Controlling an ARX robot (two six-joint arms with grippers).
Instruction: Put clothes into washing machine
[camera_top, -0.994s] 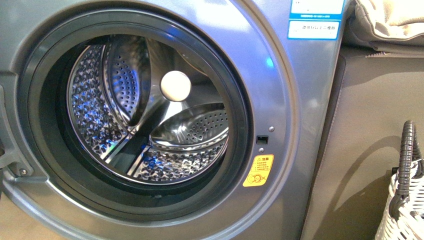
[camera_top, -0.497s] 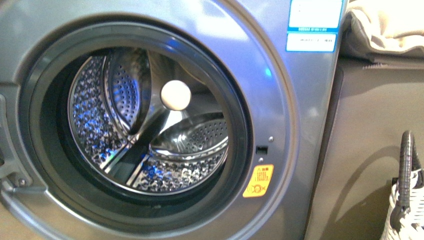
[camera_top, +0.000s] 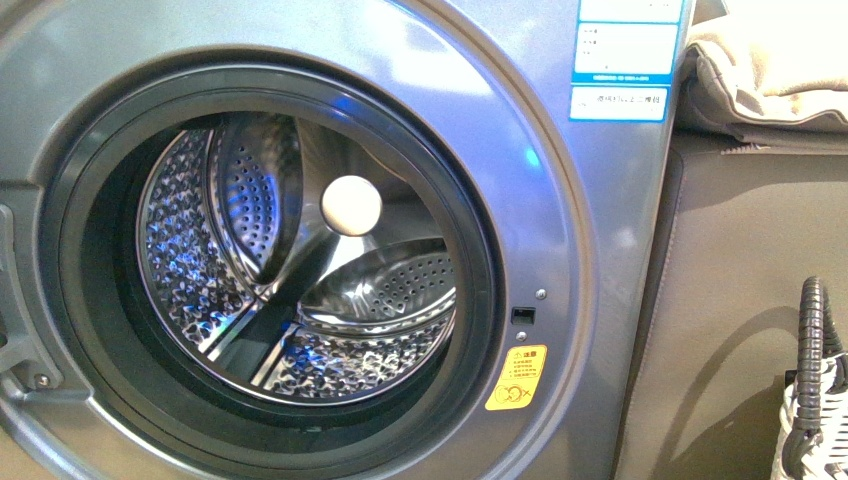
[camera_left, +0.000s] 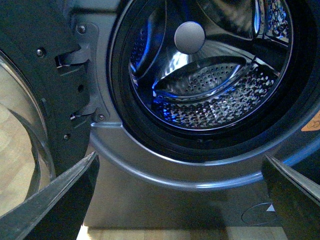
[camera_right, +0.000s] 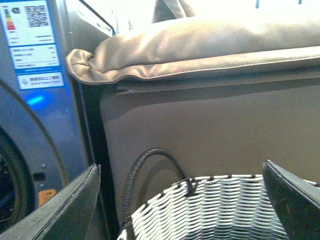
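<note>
Woven white basket (camera_right: 215, 200) lies just under the right claw (camera_right: 181, 165), which is spread wide and empty. The clothes show in no view; probably they are inside it. The left claw (camera_left: 180, 156), also spread and empty, faces the open drum (camera_left: 220, 95) of the washer (camera_left: 150, 205) ahead.

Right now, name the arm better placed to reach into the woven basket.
Right. The right tool, open, points straight at the white woven basket; the left tool, also open, faces into the washing machine. No clothes are visible, so this is a judgement.
</note>
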